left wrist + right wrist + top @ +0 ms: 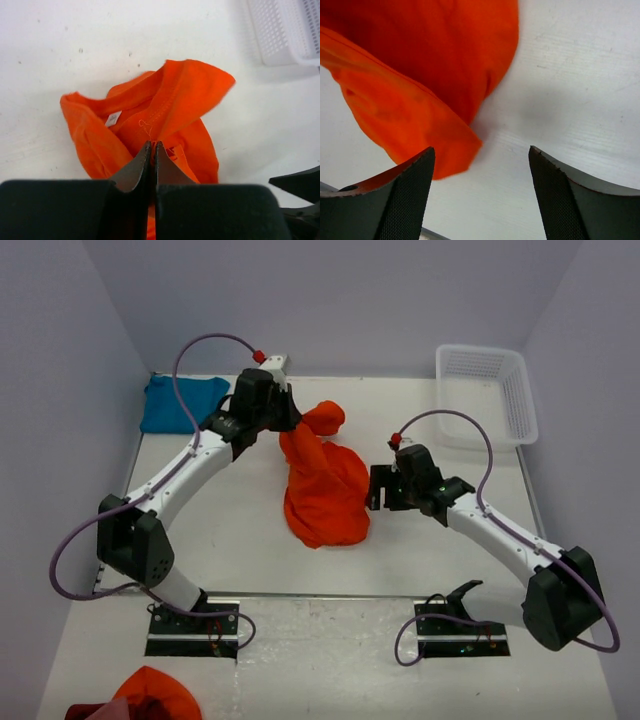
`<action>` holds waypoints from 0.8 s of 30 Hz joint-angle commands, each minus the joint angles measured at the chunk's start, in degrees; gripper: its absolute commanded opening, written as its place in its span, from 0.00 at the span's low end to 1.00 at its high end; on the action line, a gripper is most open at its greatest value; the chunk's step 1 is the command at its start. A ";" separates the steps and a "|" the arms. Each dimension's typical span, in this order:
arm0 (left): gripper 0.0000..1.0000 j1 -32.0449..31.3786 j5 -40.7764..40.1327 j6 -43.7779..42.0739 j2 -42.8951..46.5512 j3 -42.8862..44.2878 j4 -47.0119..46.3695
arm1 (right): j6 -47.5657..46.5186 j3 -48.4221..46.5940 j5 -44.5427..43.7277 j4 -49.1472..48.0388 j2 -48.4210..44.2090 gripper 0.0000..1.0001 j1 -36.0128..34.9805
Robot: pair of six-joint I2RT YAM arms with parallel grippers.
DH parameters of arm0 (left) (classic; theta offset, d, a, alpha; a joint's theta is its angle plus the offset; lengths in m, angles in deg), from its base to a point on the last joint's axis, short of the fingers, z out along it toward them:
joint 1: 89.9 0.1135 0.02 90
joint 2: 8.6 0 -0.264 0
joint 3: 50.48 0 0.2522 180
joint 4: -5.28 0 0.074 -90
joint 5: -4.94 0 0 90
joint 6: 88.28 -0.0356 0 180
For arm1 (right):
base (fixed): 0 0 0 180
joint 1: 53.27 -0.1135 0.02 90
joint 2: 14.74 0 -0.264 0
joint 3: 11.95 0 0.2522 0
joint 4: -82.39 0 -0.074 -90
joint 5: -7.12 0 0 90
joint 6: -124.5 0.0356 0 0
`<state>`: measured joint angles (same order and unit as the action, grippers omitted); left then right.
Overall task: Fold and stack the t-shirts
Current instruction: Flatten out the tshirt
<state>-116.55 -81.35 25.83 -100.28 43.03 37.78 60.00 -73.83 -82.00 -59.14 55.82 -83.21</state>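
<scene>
While your left gripper [152,146] is clamped tight on the orange t-shirt [150,110], your right gripper [481,150] is spread wide and empty, that shirt just ahead. The teal t-shirt [180,405] lies well left of both.

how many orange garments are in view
2: an orange shirt mid-table, held by the left gripper; another orange garment at the near left edge, partly out of frame.

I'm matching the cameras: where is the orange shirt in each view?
Top: orange shirt at the table's centre.
Left wrist: orange shirt mid-frame, pinched in the left fingers.
Right wrist: orange shirt upper left, beyond the open right fingers.
Shared landmark: white basket, top and left wrist only.
</scene>
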 commanded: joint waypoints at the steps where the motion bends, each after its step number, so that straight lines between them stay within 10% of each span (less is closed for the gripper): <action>1: 0.00 0.38 -0.02 -2.59 2.47 3.49 3.05 | 3.15 4.68 2.00 -1.41 0.45 0.75 -0.56; 24: 0.00 0.37 2.98 -3.11 4.93 -1.00 2.00 | 1.66 -8.75 3.51 -8.54 21.80 0.61 -9.79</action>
<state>-116.53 -80.06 24.57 -98.07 42.28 41.02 62.31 -80.84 -76.64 -66.92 76.26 -92.98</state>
